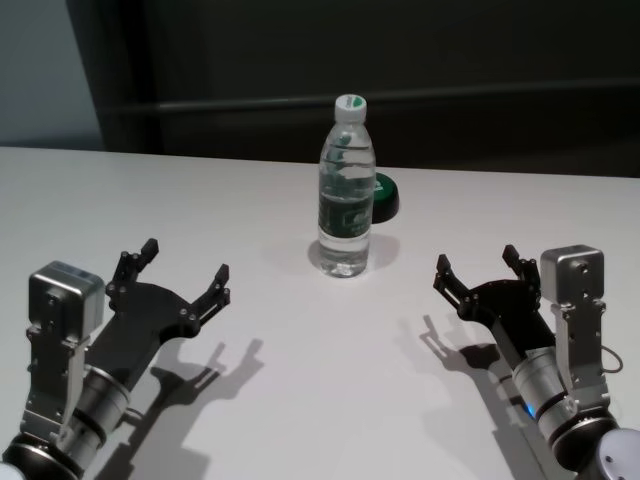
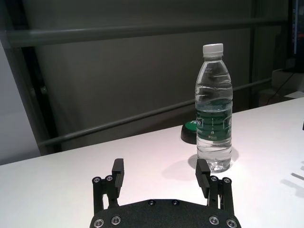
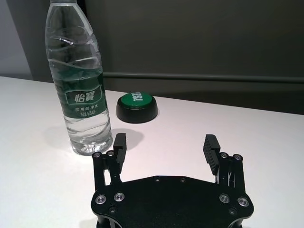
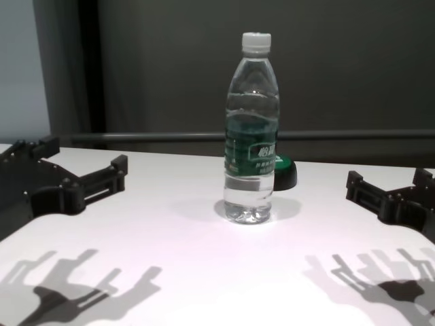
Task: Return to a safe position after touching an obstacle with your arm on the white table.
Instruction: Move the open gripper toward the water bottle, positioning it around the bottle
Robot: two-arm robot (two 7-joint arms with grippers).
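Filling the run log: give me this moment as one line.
left gripper: open, clear of bottle | right gripper: open, clear | water bottle: upright, untouched, on white table | black dome: behind bottle

Bottle upright on tabletop, approx centre. Button dome just behind it, to its right. Left end effector near-left of bottle, right end effector near-right; both above tabletop, well apart from bottle.

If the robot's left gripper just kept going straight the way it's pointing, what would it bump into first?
Probably the water bottle. The open left gripper points across the white table with the bottle just off its line, so it might only graze it.
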